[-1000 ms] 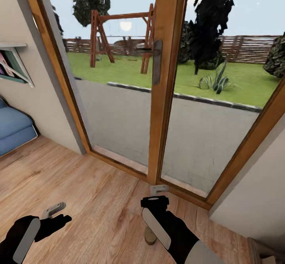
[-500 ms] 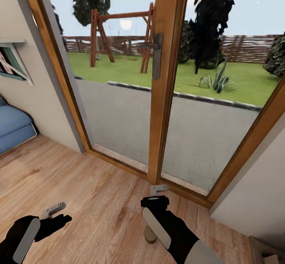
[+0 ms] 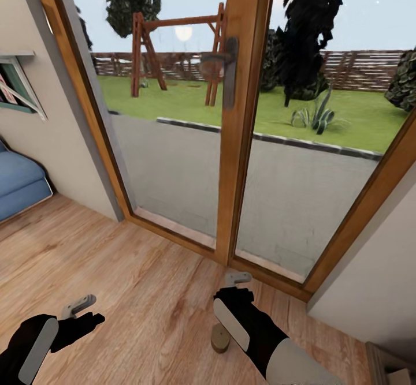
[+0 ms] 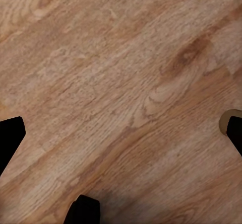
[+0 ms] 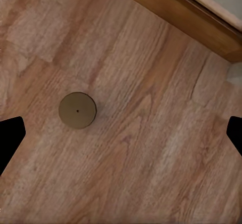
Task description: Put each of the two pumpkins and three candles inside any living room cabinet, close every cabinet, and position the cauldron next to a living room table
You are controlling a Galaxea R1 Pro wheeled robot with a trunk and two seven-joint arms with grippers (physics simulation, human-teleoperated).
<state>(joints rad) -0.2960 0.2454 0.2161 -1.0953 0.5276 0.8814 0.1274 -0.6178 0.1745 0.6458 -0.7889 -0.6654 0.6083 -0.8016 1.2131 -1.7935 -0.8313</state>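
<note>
Both grippers hang open and empty over the wooden floor (image 3: 133,281): left gripper (image 3: 81,310) at 7 o'clock, right gripper (image 3: 238,281) above a round candle (image 5: 77,110).

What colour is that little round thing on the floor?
The round disc is dull olive-brown, seen best in the right wrist view.

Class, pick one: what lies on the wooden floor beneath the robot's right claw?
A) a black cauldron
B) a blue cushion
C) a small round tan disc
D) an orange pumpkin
C: a small round tan disc lies flat on the wooden floor, seen below the right claw.
</note>
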